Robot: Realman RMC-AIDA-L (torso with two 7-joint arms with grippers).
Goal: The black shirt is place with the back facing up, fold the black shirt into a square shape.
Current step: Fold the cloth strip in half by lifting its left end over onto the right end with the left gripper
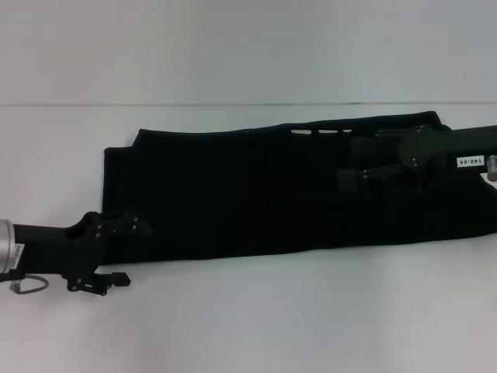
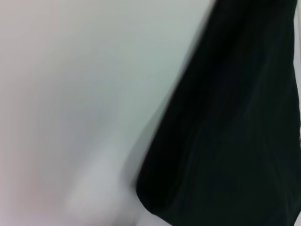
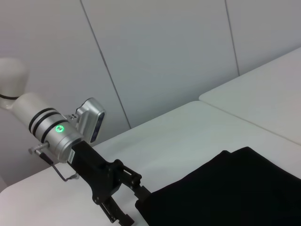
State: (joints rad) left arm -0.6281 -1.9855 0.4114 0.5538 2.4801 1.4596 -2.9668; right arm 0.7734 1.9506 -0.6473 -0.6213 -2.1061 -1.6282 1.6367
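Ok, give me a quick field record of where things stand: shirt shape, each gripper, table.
shirt: black shirt lies as a long band across the table, not yet square
print: white letter marks peek out at its far edge
left gripper: left gripper at the shirt's near left corner, low by the table
right gripper: right gripper over the shirt's right part
surface: white table

Shirt (image 1: 256,198) on table (image 1: 248,311) (seemingly folded).
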